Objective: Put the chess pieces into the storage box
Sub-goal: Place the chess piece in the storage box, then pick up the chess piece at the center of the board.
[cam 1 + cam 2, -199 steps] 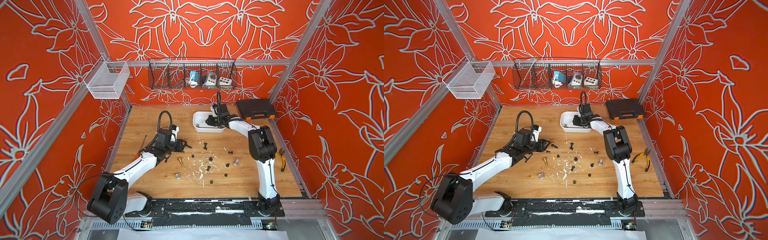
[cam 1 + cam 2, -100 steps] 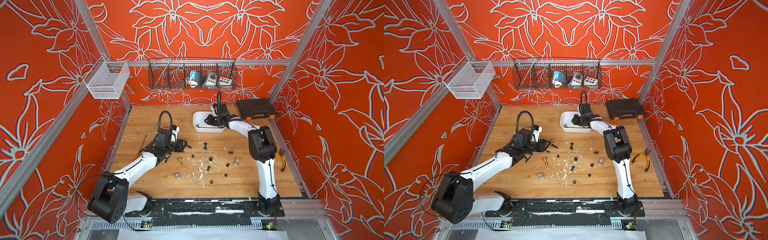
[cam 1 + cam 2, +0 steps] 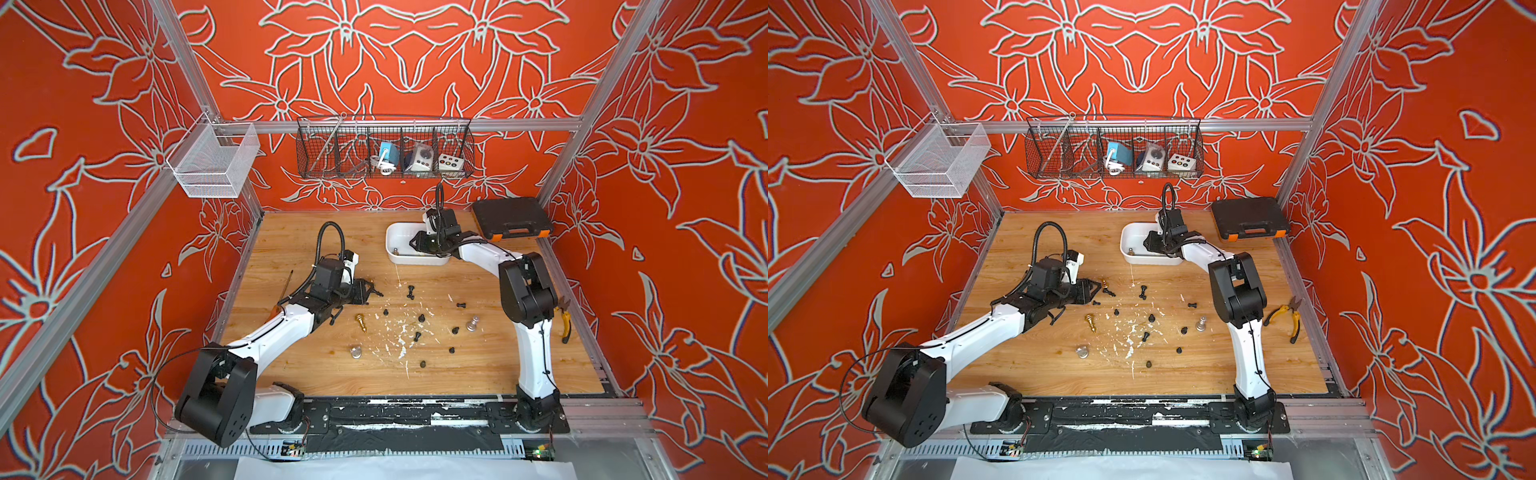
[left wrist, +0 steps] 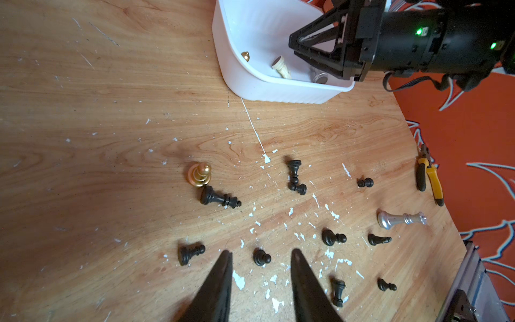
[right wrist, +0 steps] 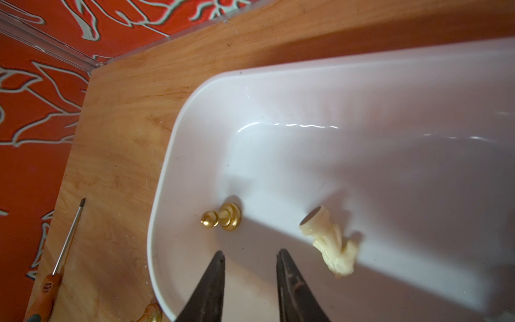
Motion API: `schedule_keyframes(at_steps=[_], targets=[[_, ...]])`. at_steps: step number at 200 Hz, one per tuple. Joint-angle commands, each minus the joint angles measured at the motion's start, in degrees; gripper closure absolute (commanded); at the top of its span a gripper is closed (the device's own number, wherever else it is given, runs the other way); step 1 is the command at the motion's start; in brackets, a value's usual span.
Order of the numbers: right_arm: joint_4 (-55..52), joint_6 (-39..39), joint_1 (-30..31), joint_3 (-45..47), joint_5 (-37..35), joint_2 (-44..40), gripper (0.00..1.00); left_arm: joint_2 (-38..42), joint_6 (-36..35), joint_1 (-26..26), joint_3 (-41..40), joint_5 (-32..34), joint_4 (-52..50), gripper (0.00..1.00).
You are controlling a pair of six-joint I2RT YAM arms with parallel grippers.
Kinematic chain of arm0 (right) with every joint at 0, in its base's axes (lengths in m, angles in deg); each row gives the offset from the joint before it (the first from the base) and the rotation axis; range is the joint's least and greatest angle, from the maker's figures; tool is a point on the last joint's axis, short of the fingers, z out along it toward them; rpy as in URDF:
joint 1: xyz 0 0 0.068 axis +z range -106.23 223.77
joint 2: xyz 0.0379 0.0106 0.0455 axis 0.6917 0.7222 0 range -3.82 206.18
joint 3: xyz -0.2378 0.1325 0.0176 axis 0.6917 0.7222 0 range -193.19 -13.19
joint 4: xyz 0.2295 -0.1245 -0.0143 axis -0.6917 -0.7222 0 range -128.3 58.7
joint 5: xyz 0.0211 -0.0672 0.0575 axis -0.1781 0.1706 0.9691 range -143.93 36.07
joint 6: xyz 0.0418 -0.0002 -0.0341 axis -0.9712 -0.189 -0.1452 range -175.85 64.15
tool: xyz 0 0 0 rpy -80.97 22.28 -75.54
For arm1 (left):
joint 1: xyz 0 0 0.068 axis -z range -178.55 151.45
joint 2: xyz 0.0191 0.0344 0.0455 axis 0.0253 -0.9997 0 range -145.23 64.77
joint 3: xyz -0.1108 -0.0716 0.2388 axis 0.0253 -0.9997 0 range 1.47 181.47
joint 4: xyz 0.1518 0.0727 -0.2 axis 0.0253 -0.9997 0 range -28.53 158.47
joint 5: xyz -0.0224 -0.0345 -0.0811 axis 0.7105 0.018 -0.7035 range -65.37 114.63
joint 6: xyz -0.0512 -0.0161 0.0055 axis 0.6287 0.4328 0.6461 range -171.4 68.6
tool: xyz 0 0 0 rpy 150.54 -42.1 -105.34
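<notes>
The white storage box [image 3: 390,249] [image 5: 167,156] stands at the back of the table. It holds a gold pawn [image 5: 221,220], a cream knight [image 5: 330,242] and a silver piece [image 4: 320,78]. My right gripper [image 5: 250,255] [image 3: 415,242] hangs over the box, open, with nothing between its fingers. Several small black chess pieces lie scattered mid-table, along with a gold piece [image 4: 199,174], a silver one [image 4: 401,219] and another gold one [image 3: 360,322]. My left gripper [image 4: 261,251] [image 3: 376,293] is open low over the table. A black pawn [image 4: 262,258] lies on the wood just past its tips.
Yellow-handled pliers [image 3: 565,320] lie by the right edge. An orange-handled screwdriver [image 3: 284,291] lies by the left edge. A black case [image 3: 513,218] sits right of the box. Wire baskets [image 3: 384,149] [image 3: 214,160] hang on the back and left walls.
My right gripper has opened over the storage box. The left arm has not moved.
</notes>
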Motion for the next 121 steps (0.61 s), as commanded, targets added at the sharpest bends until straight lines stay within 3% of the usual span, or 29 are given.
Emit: schedule_keyframes(at_steps=[1,69,121], targets=[[1.5,0.0,-0.2,1.1,0.4,-3.5,0.66,0.3,-0.1,-0.3,-0.6,-0.3,-0.1,0.64],[-0.2,2.6,-0.2,2.3,0.6,-6.4,0.66,-0.3,-0.4,-0.3,-0.7,-0.1,-0.2,0.64],[-3.4,7.9,-0.3,7.4,0.1,-13.3,0.66,-1.9,-1.8,-0.3,0.5,1.4,-1.7,0.61]])
